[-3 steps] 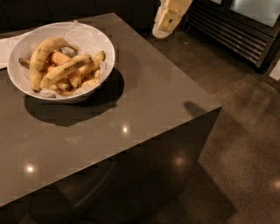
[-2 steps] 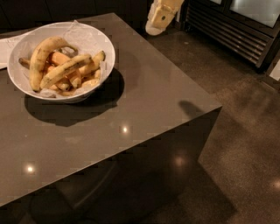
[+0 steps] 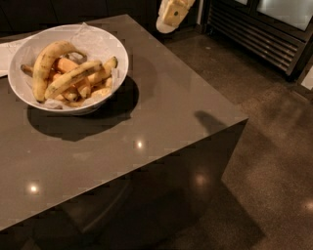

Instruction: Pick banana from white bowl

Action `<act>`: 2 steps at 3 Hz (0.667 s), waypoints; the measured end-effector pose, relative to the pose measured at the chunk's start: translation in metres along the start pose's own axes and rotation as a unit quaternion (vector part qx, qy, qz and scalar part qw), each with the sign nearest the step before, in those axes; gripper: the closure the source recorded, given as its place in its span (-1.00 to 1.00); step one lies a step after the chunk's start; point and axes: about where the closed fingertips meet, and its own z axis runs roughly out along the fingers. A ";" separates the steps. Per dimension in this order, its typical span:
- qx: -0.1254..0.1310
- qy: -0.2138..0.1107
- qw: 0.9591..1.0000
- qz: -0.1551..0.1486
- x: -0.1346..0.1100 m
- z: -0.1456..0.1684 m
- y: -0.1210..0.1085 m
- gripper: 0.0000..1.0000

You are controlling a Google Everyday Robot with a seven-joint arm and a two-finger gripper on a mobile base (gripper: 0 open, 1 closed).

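Observation:
The white bowl, lined with crinkled white paper, stands at the far left of the dark table. The banana, gently curved and yellow with brown speckles, lies diagonally across the pile in the bowl. A bigger hooked banana curves along the bowl's left side, and shorter orange-toned ones lie under them. My cream-coloured gripper hangs at the top edge of the view, beyond the table's far right corner and well to the right of the bowl. It holds nothing that I can see.
A white paper lies on the table left of the bowl. The table's right edge drops to a dark speckled floor. A black cabinet with a slatted grille stands at the upper right.
My gripper has moved left and up along the top edge, closer to the table's far corner. Its shadow on the table's right edge has shifted left. The bowl and bananas have not moved.

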 end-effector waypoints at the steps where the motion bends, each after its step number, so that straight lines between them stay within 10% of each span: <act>1: -0.009 -0.006 1.000 -0.004 -0.008 0.001 -0.001 -1.00; 2: -0.020 -0.018 1.000 -0.015 -0.023 0.004 -0.008 -1.00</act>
